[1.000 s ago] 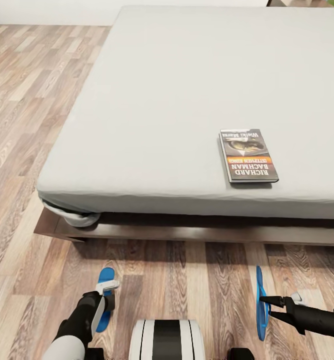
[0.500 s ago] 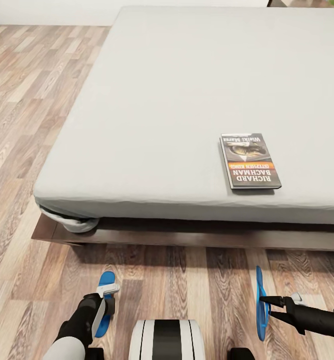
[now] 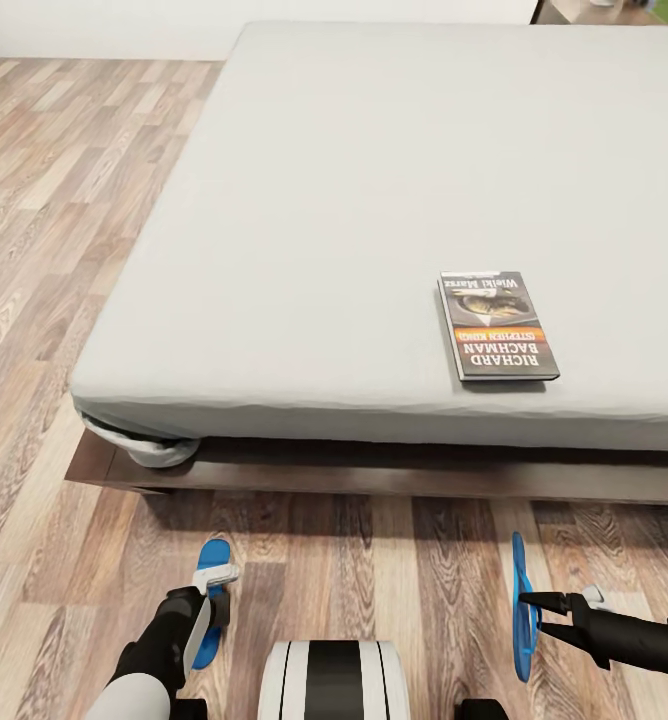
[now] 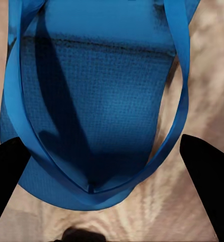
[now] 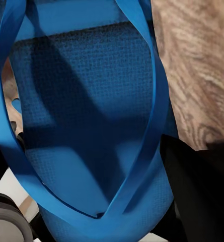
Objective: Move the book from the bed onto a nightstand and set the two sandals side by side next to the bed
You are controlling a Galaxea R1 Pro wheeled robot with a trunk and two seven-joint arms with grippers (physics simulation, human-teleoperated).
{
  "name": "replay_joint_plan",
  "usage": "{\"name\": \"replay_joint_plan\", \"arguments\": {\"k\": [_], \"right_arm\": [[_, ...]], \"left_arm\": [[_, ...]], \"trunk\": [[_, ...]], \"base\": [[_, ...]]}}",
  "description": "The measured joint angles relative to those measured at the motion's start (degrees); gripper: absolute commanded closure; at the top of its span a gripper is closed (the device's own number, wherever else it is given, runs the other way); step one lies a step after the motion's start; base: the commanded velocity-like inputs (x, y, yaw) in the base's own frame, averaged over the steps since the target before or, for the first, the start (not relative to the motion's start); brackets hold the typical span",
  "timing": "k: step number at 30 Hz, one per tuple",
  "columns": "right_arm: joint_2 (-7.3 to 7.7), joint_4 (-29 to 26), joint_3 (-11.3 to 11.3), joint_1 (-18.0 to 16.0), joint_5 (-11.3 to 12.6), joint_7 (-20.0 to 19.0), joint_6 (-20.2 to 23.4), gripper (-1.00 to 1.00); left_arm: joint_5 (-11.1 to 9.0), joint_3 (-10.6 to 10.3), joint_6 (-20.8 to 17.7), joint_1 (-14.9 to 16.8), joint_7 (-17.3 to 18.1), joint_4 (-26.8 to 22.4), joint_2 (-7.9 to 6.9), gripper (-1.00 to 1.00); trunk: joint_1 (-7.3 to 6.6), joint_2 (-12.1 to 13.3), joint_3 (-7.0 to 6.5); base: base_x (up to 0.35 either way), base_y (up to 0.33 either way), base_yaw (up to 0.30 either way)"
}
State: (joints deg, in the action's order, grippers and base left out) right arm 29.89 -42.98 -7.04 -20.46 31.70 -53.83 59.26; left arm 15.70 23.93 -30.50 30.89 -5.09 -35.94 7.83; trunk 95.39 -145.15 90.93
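Observation:
The book (image 3: 499, 325) lies flat on the bed's pale mattress (image 3: 374, 180), near its front edge. My left gripper (image 3: 214, 592) is low over the floor in front of the bed, shut on a blue sandal (image 3: 211, 556) that lies about level. In the left wrist view that sandal (image 4: 101, 101) sits between the two black fingers (image 4: 207, 176). My right gripper (image 3: 530, 610) is shut on the other sandal (image 3: 519, 570), held up on its edge; the right wrist view has it (image 5: 86, 101) close up. The nightstand is only just in view.
The bed's dark wood frame (image 3: 374, 478) runs across in front of me, with a crumpled sheet corner (image 3: 144, 445) at its left end. Wood-plank floor (image 3: 54, 250) stretches along the bed's left side and between the frame and my base (image 3: 334, 680).
The whole picture shifted slightly as the camera moved, so the bed and book sit a little lower in view. Both grippers and their sandals keep the same places.

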Motion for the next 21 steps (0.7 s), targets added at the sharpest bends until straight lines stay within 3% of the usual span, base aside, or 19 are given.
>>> {"name": "replay_joint_plan", "arguments": {"k": [21], "right_arm": [[0.00, 0.04, 0.00, 0.01, -0.08, 0.01, -0.03, 1.00]], "left_arm": [[-0.19, -0.11, -0.03, 0.02, -0.01, -0.16, 0.00, 1.00]], "trunk": [[-0.07, 0.04, -0.68]], "base": [[0.000, 0.000, 0.000]]}}
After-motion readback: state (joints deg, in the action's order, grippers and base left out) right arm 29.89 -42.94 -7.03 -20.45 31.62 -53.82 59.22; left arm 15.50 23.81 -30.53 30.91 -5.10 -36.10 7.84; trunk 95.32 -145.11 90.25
